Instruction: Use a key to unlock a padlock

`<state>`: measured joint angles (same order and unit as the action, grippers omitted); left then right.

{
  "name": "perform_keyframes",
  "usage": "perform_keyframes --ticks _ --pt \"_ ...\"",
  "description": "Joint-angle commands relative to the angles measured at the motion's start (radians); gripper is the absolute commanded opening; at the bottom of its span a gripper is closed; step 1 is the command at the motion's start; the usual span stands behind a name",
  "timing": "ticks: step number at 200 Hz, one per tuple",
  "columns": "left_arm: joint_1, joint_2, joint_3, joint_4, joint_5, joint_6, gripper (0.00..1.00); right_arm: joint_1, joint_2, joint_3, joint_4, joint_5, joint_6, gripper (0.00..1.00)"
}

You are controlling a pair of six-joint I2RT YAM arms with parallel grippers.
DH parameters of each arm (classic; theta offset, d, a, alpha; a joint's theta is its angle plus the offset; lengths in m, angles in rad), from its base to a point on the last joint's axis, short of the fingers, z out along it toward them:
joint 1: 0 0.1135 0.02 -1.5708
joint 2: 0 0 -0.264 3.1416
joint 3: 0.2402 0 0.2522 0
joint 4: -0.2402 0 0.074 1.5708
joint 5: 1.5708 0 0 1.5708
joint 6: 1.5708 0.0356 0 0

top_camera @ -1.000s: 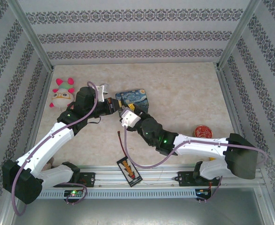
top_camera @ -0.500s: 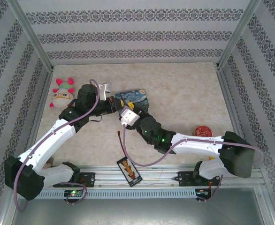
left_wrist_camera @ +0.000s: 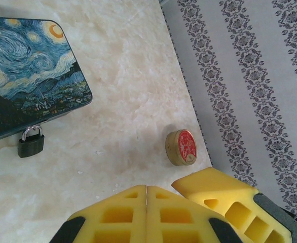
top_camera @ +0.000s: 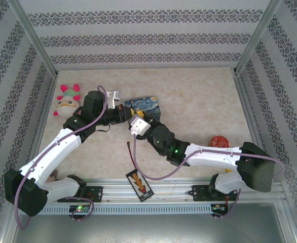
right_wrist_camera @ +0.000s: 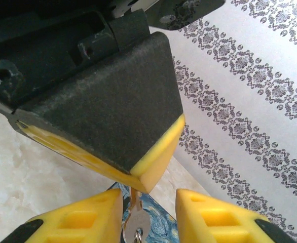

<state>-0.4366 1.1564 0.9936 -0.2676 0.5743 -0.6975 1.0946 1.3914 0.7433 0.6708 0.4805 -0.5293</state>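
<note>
Around the marbled tabletop (top_camera: pixel 199 101) stand seemingly wallpapered walls (top_camera: pixel 138 35).

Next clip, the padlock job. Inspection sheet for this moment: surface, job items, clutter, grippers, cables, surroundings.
Surface: pale marbled tabletop, a few small white specks.
Job's things: padlock hangs at the front edge of the painted tin, shackle looks closed; key sticks out of the left gripper's tip.
Clutter: plush toy; round red-lidded tin; black pack with orange label.
Grippers: left gripper shut on the key; right gripper open, a finger on either side of the key.
Cables: purple cable along each arm; red wire from the pack lies loose.
Surroundings: patterned walls, metal frame posts.
</note>
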Motion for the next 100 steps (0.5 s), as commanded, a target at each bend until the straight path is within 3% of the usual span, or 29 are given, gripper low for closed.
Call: perform_keyframes --ticks 1,100 --pt "0.009 -0.026 0.030 -0.033 0.018 -0.009 0.00 -0.011 0.003 -0.007 0.024 -0.013 0.014 0.34" --pt "0.015 -0.039 0.036 -0.038 0.022 -0.009 0.00 -0.030 0.032 -0.015 0.012 -0.003 0.035 0.32"
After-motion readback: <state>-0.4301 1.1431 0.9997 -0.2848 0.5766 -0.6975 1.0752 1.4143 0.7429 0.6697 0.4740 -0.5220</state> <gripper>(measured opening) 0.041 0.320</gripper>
